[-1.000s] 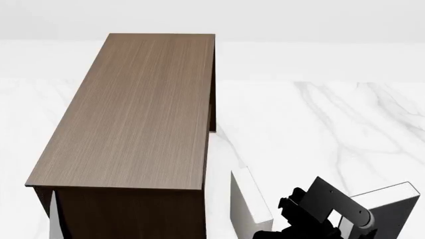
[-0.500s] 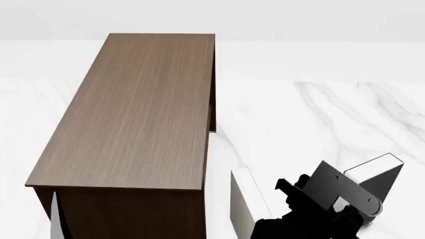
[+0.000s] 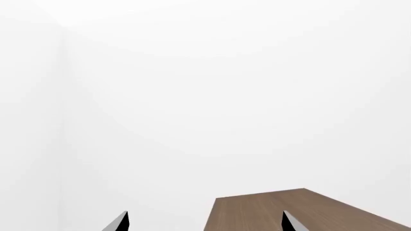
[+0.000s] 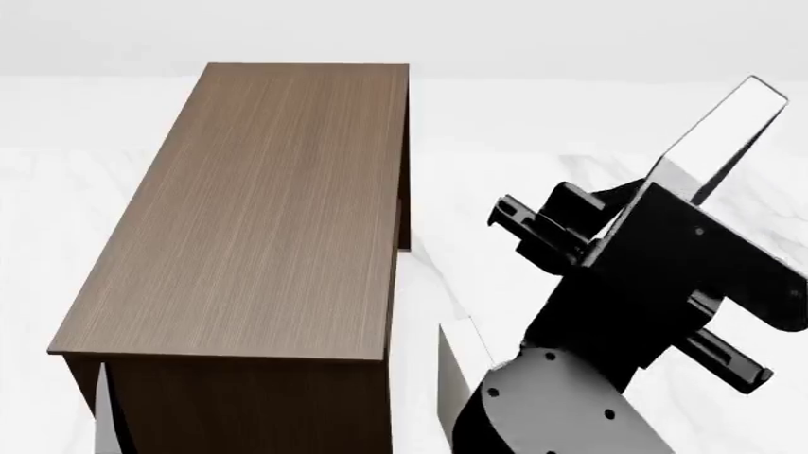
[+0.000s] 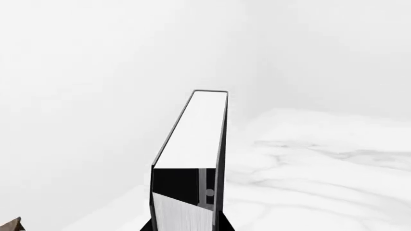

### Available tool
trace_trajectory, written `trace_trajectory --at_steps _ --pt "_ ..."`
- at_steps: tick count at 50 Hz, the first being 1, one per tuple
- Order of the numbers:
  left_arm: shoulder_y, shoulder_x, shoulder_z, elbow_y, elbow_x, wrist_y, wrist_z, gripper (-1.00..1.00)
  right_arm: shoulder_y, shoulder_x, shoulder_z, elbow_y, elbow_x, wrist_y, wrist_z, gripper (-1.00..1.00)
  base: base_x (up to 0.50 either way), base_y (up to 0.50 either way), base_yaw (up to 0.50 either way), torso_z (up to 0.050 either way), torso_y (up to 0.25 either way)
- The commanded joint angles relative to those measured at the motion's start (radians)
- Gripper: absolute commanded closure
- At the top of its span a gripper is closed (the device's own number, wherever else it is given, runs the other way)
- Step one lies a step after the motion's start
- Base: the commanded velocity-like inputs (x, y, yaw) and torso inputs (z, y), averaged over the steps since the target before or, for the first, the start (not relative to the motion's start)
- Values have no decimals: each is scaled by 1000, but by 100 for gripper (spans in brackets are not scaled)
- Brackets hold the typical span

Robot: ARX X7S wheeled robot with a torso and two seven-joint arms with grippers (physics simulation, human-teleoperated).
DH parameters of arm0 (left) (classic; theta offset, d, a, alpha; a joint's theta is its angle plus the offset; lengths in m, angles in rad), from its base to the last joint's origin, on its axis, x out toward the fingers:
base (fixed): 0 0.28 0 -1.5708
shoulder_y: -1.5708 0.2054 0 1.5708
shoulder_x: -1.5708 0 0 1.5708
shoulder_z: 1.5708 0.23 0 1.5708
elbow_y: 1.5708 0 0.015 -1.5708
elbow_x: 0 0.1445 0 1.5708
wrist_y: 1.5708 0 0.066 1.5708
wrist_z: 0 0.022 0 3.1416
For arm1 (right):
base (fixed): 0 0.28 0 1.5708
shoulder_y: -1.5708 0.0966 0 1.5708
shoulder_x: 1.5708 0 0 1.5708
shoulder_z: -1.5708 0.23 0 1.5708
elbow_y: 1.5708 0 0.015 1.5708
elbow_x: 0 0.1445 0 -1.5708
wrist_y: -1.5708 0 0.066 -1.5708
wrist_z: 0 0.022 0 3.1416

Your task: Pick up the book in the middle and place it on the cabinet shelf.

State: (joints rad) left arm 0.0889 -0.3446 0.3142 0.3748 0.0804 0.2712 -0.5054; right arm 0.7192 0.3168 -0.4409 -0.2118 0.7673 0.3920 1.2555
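My right gripper [image 4: 659, 186] is shut on the book [image 4: 721, 130], a dark-covered volume with white page edges, held high and tilted at the right of the head view. In the right wrist view the book [image 5: 192, 139] stands between the dark fingers, with the gripper [image 5: 184, 224] closed on its lower end. The cabinet shelf [image 4: 253, 208], long and dark brown with a lighter flat top, stands to the left of the arm with nothing on it. My left gripper [image 3: 204, 225] is open and holds nothing, with a corner of the cabinet top [image 3: 321, 211] beyond it. It does not show in the head view.
An off-white book [image 4: 461, 378] stands upright on the marble surface [image 4: 606, 123] just right of the cabinet's near end, partly behind my right arm. Another pale edge [image 4: 108, 416] shows at the cabinet's near left corner. White walls lie beyond.
My right arm has risen sharply with the book, from low near the marble at the bottom right to high at the right. The cabinet and the off-white book have not moved.
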Motion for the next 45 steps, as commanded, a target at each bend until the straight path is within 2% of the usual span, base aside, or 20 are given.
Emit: trace_trajectory --at_steps 1,7,22,31,36,42,43,45 --pt "1 12 -20 5 9 9 17 -100 67 40 0 -307 -3 71 -23 100 0 0 0 0 10" --pt "3 11 -18 11 13 8 14 -100 112 55 -17 -443 26 86 -45 100 0 0 0 0 0" --pt "-2 10 -6 -48 21 66 1 -100 161 43 -28 -574 158 42 -176 100 0 0 0 0 1" --pt "-1 8 -1 -59 25 80 -4 -100 196 48 -10 -579 260 27 -234 100 0 0 0 0 1" --pt "6 3 -5 -7 19 36 2 -100 214 46 12 -576 308 -24 -331 100 0 0 0 0 2" --pt "7 1 -5 17 14 12 5 -100 252 19 36 -528 389 -38 -326 100 0 0 0 0 2" --pt "6 0 -5 18 13 9 5 -100 257 14 34 -518 411 -40 -341 100 0 0 0 0 0" --pt "6 -1 -5 23 12 4 6 -100 261 -22 51 -450 569 -60 -362 100 0 0 0 0 0"
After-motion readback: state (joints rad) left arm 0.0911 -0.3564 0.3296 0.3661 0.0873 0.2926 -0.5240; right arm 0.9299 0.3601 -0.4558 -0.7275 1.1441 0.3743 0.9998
